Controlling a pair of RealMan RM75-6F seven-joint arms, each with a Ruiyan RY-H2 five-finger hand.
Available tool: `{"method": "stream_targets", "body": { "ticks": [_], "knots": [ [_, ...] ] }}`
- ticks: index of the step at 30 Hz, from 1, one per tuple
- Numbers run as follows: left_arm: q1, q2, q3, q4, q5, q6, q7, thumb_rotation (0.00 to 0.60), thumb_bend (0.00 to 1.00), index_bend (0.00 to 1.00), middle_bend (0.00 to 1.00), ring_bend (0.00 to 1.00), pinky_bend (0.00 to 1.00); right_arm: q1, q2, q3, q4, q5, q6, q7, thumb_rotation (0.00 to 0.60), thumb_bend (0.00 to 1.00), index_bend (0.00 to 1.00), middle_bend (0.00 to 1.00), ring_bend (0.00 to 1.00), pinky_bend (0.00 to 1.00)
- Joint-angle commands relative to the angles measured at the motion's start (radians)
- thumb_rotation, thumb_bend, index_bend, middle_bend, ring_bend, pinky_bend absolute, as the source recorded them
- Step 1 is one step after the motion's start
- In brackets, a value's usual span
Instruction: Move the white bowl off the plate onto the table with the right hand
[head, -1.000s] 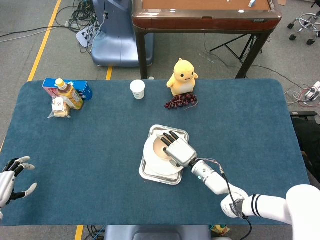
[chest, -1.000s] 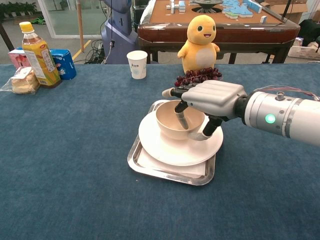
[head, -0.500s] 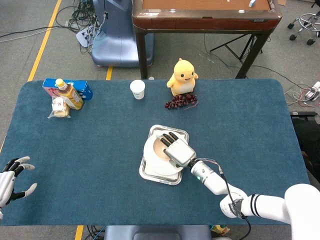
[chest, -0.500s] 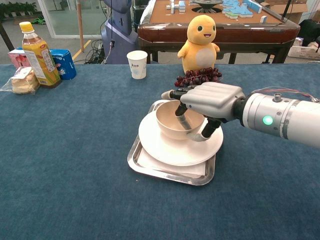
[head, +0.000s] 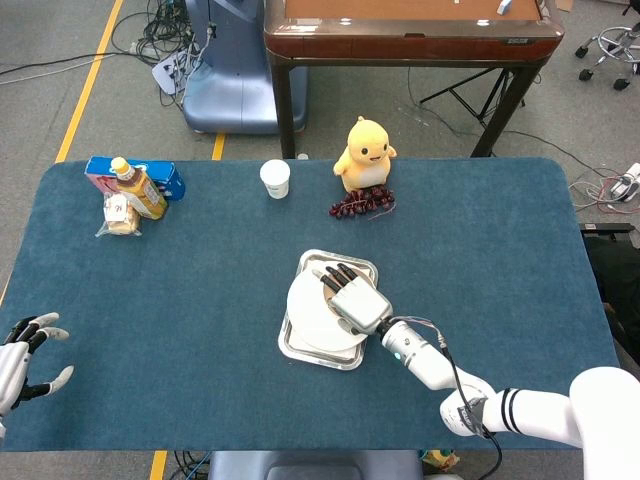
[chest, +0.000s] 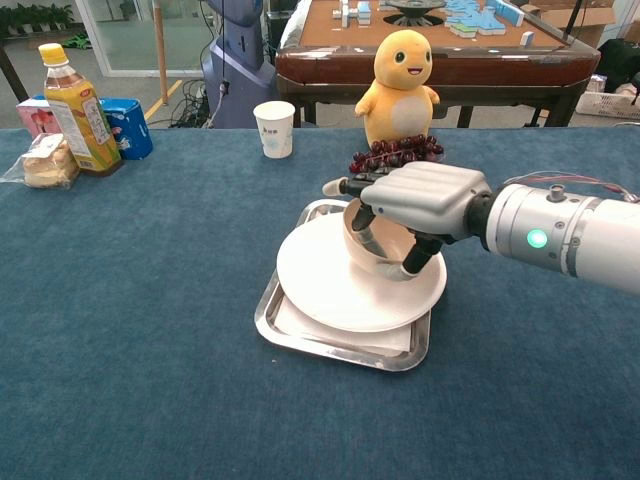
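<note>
The white bowl (chest: 370, 256) is tipped and drawn toward the right side of the white plate (chest: 325, 285), which lies in a metal tray (chest: 330, 346). My right hand (chest: 420, 200) grips the bowl's near rim, with fingers inside it and the thumb outside. In the head view the right hand (head: 355, 300) covers most of the bowl over the plate (head: 308, 318). My left hand (head: 25, 355) hovers at the table's near left edge, holding nothing, its fingers apart.
Dark grapes (chest: 395, 152) and a yellow plush duck (chest: 402, 85) sit just behind the tray. A paper cup (chest: 275, 128) stands at the back middle. A drink bottle (chest: 75, 105), a blue box and wrapped bread sit at the far left. Blue cloth (chest: 520, 360) spreads right of the tray.
The right hand has closed on the bowl and pulled it rightward across the plate, tilting it; the bowl sat centred and upright before. The left hand has not moved.
</note>
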Motion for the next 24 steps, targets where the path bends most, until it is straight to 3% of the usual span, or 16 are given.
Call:
{"method": "stream_targets", "body": {
  "ticks": [1, 15, 24],
  "knots": [
    [0.000, 0.000, 0.000, 0.000, 0.000, 0.000, 0.000, 0.600, 0.25, 0.35, 0.18, 0.10, 0.36, 0.001, 0.005, 0.002, -0.007, 0.000, 0.004, -0.002, 0.600, 0.47, 0.64, 0.02, 0.00, 0.06],
    [-0.001, -0.002, 0.000, 0.001, -0.005, -0.003, 0.009, 0.600, 0.25, 0.35, 0.18, 0.10, 0.36, 0.000, 0.080, 0.014, -0.096, 0.024, 0.032, -0.041, 0.600, 0.47, 0.66, 0.02, 0.00, 0.06],
    [-0.002, -0.005, 0.000, -0.002, -0.006, -0.005, 0.019, 0.600, 0.25, 0.35, 0.18, 0.10, 0.36, -0.013, 0.180, 0.010, -0.216, 0.119, 0.046, -0.114, 0.600, 0.47, 0.68, 0.02, 0.00, 0.06]
  ]
}}
